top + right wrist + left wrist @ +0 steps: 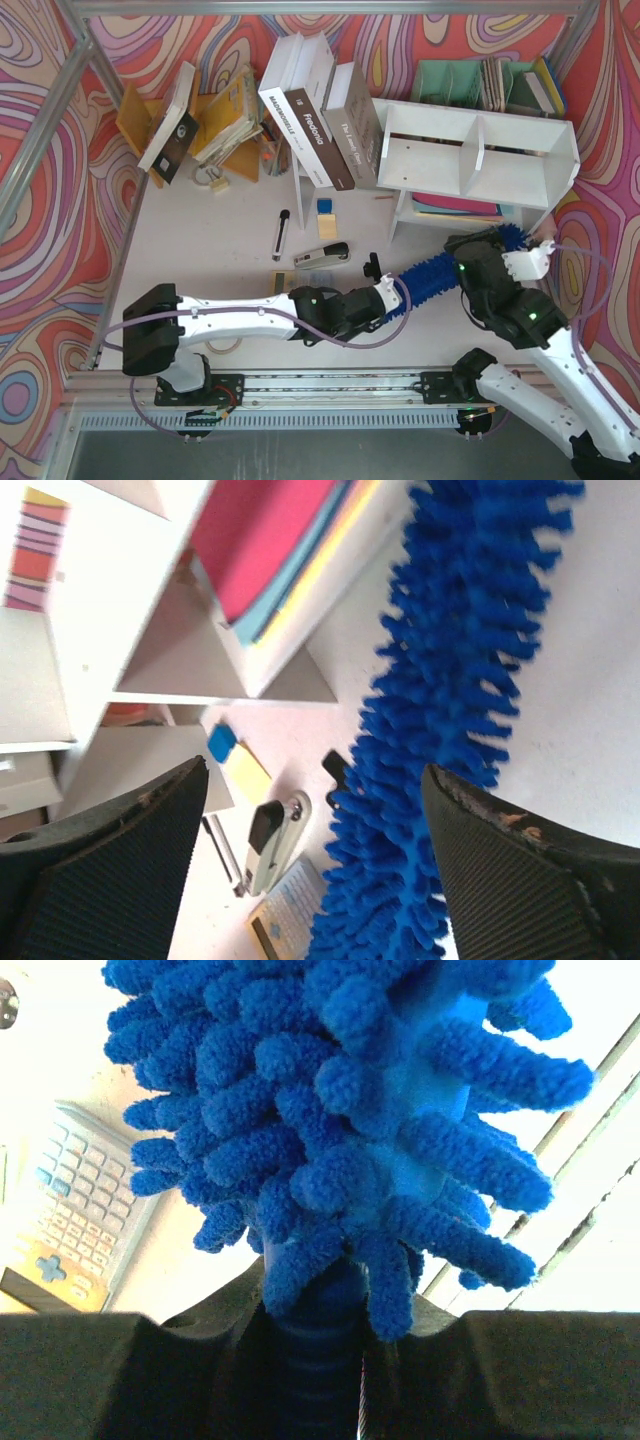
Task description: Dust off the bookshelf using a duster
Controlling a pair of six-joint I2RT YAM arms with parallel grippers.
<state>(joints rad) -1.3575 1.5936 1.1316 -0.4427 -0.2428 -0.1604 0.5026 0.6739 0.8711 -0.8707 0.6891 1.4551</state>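
Observation:
The white bookshelf [480,150] stands at the back right on legs, with coloured folders under it. The blue duster [430,272] is held slanted in front of it, its fluffy tip near the shelf's right leg. My left gripper [388,295] is shut on the duster's ribbed handle [315,1360], and the noodle head [340,1110] fills the left wrist view. My right gripper [478,262] sits over the head's far part, open. In the right wrist view its fingers [530,880] stand wide apart and the duster [450,710] runs between them untouched. The bookshelf [120,600] shows at the upper left there.
Leaning books [320,110] and an orange rack [215,125] stand at the back left, a teal organiser [480,85] behind the shelf. A stapler [322,256], pen [281,235], sticky notes [326,218] and calculator [75,1210] lie on the table near the left arm.

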